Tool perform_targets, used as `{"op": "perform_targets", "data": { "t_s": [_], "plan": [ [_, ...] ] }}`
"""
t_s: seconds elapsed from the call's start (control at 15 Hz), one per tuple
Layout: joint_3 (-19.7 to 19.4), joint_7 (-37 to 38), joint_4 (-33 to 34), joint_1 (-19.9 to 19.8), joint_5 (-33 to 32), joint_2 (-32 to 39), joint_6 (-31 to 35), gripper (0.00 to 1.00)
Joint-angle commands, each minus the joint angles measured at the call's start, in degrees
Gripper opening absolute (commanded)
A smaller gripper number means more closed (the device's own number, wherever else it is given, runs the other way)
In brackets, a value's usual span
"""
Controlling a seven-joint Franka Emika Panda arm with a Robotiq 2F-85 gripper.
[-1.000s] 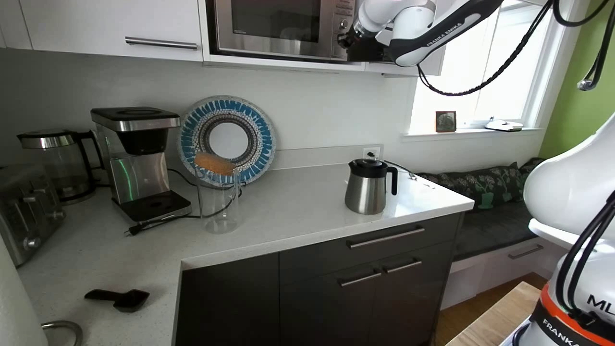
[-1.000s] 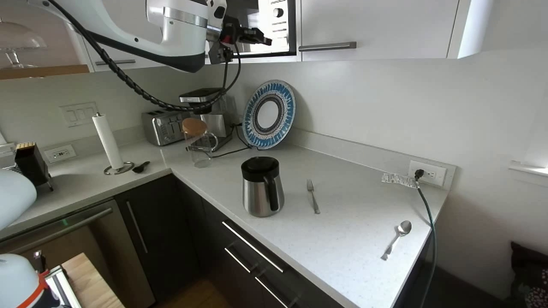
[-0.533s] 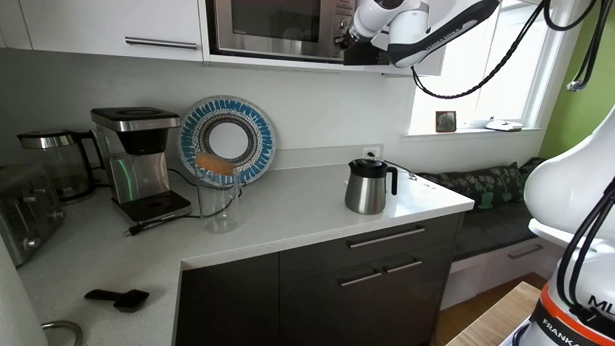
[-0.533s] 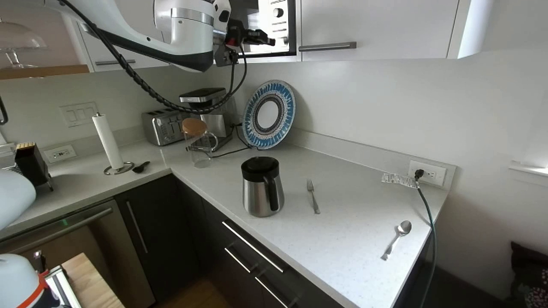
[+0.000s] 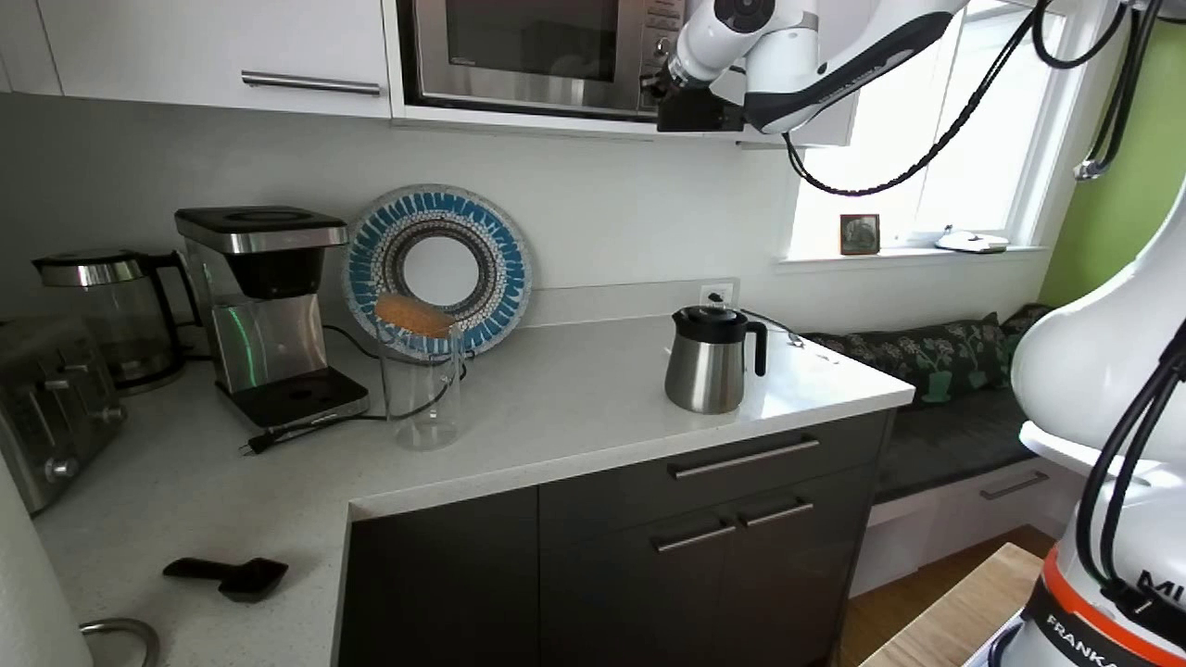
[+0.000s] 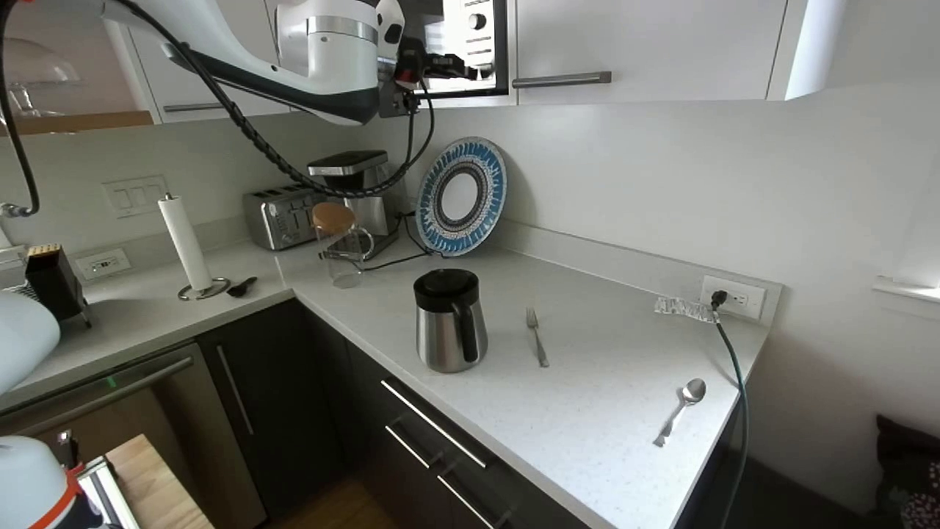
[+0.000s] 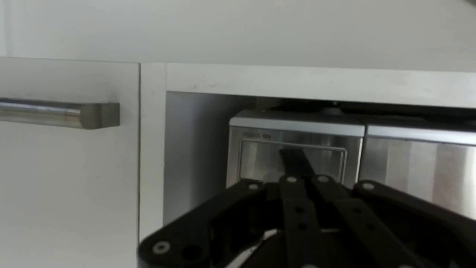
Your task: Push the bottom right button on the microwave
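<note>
One claw (image 6: 470, 73) (closed) faces the bottom button (image 7: 260, 158) on the microwave (image 5: 533, 46).

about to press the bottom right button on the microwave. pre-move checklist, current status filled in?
1) Gripper shut for poking: ok; its jaws look together in the wrist view.
2) Aim: looks ok; there it overlaps the framed panel, likely the target button, at the base of the control strip.
3) Contact: cannot tell whether it touches the panel.
4) Microwave door closed: ok; it looks level with the control strip.
5) Gap to cabinet handle: ok; it lies off to the side.
6) Hanging cable off the steel carafe: ok; above it in both exterior views.
</note>
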Motion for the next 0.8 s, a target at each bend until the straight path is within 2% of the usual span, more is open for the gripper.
{"op": "perform_targets", "data": {
  "t_s": [0.0, 0.73],
  "plan": [
    [0.2, 3.2, 2.2, 0.9, -3.9, 2.0, -1.4, 0.00],
    [0.3, 5.8, 4.5, 2.5, -9.6, 5.2, -2.8, 0.00]
  ]
}}
